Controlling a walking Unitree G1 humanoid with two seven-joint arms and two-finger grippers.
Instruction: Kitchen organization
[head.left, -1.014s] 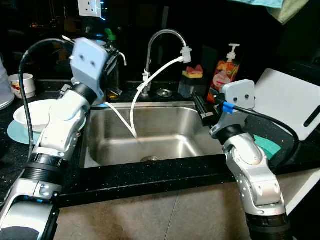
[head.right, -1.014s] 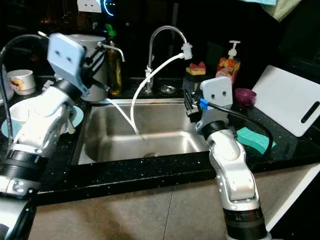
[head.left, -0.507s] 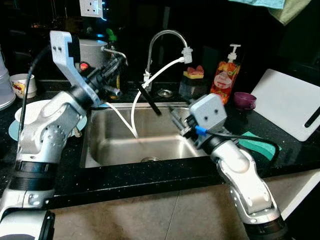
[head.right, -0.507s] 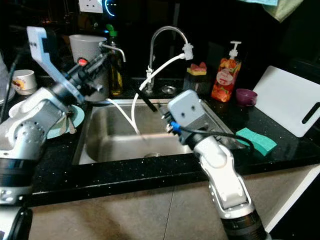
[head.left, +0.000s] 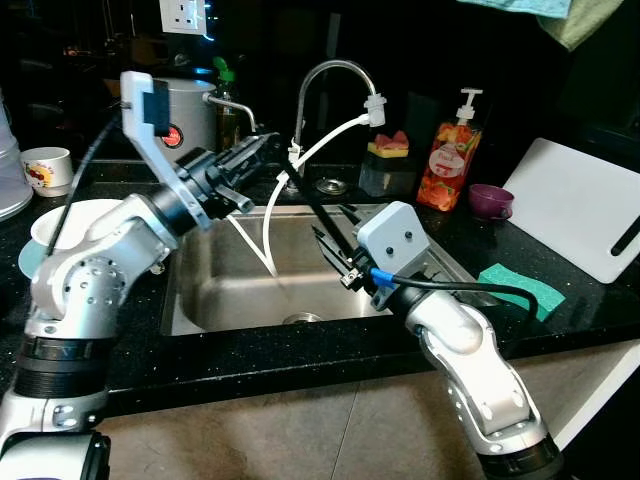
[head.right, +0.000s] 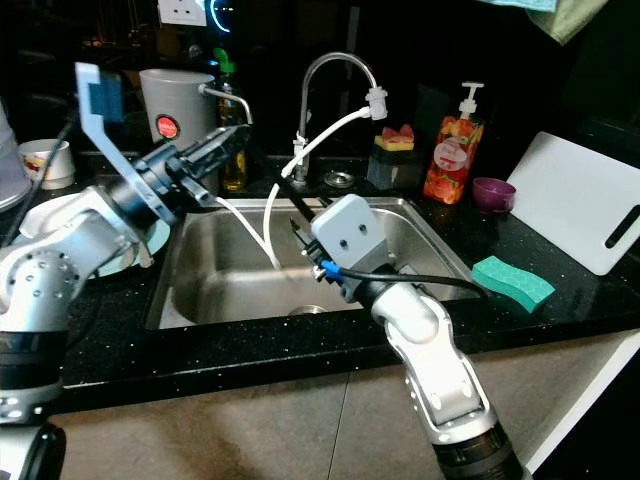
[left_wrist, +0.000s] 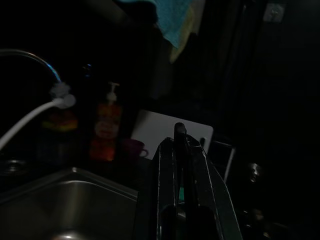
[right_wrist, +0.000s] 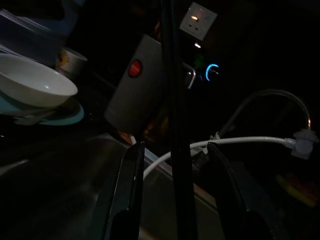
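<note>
Black surface (head.left: 600, 300) surrounds the sink (head.left: 300, 280). Above it, left tool (head.left: 262, 150) is closed on a dark rod; right tool (head.left: 325, 240), apart, probably straddles it.

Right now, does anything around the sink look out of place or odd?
Yes. A white hose is fixed to the tip of the faucet and droops in a loose loop into the sink, an improvised look. Also, a white bowl sits on a plate left of the sink.

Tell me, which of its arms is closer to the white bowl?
The left. Its left end effector reaches over the sink's left edge, beside the white bowl; the right end effector hangs over the sink basin, farther away.
</note>
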